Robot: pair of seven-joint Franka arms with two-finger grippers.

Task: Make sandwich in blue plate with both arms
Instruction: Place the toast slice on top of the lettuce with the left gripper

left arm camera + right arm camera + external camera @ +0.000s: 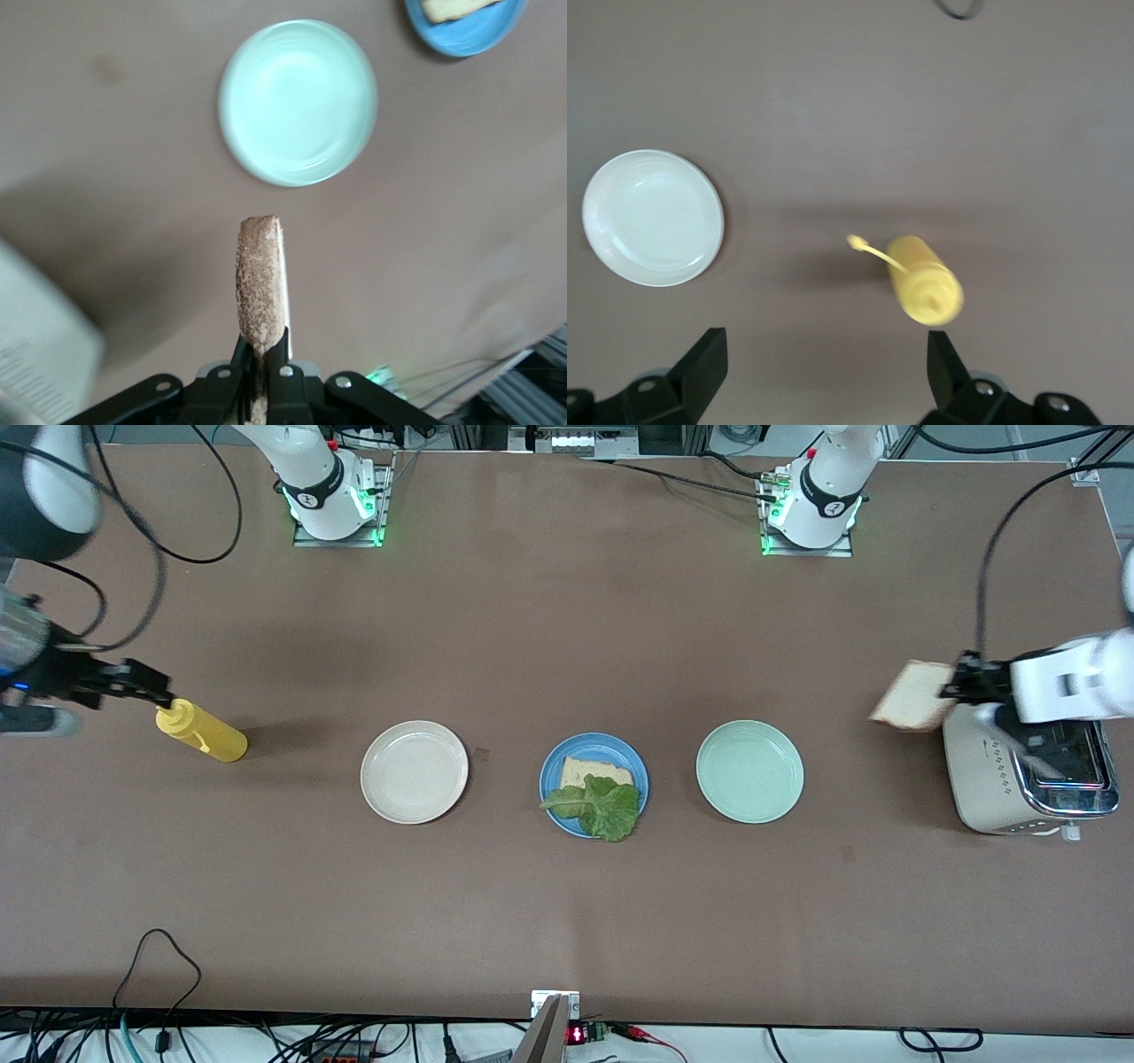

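2 bread slices are needed for the sandwich, and only 1 lies in place. The round matte sky-blue plate stands between the round cream plate and the round pale green plate, and it carries 1 light-brown bread slice with darker crust with a crinkled green lettuce leaf on it; the leaf hangs a little over the plate rim on the side nearer to the front camera.

The left gripper is up in the air over the table just beside the cream-white and chrome toaster, at the left arm's end of the table. Its black fingers are pressed tight on the second light-brown bread slice, held by 1 edge, as the left wrist view shows.

The right gripper hangs with its fingers spread wide and empty over the yellow plastic squeeze bottle with a thin nozzle, which stands toward the right arm's end of the table.

The step in hand seems to be the carrying of the top slice to the blue plate. The next move probably asks the left arm to pass over the green plate, turn the slice flat, and lower it squarely on the lettuce before letting go, so that the leaf does not slide off.
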